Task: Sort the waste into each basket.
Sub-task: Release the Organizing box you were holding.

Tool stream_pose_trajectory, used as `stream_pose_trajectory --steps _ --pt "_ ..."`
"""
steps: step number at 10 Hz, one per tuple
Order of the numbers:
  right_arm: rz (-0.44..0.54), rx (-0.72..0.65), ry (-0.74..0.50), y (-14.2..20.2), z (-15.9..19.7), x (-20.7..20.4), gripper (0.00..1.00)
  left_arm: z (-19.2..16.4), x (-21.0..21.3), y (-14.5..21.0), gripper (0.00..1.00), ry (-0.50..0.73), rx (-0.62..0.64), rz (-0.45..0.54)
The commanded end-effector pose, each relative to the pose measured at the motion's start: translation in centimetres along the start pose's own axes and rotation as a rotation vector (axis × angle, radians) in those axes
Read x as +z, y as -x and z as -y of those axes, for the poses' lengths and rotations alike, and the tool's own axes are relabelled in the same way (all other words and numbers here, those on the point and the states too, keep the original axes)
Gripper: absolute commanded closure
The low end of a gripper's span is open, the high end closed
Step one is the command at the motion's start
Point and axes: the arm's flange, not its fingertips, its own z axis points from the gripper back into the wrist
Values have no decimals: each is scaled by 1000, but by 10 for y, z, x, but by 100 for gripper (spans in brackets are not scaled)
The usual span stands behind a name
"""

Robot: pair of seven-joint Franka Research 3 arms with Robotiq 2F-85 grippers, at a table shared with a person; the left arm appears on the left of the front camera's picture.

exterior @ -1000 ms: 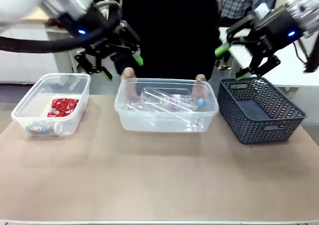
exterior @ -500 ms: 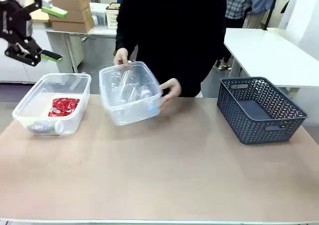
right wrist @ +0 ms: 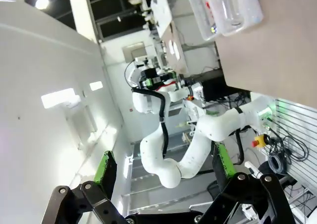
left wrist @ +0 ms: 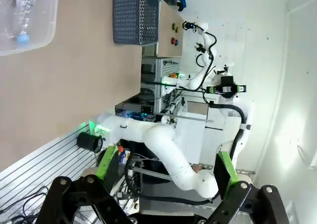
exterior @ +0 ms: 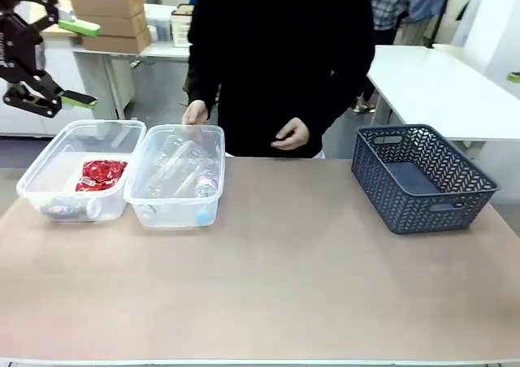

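Two clear tubs stand side by side at the table's left. The left tub holds the crumpled red wrapper and a small can-like piece. The right tub holds crushed clear bottles; one blue-capped bottle appears in the left wrist view. A person's hand rests on its far rim. My left gripper hangs open high above and left of the tubs, empty. In its wrist view my right gripper is open and empty, far from the tubs.
A dark blue lattice basket stands at the table's right, nothing visible inside. The person stands at the far edge, the other hand hovering near the table's middle. Tables and boxes fill the background.
The person turned the bottle tub and set it down beside the left tub. Both arms pulled back from over the table; the right one has left the front view.
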Motion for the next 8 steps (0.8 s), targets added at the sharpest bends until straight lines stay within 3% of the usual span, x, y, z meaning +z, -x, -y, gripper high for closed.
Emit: stream_pose_trajectory --steps 1,8 --pt "3 14 -33 -3 0 7 0 0 6 -4 0 0 -1 -8" --pt "3 14 -33 -3 0 7 0 0 6 -4 0 0 -1 -8"
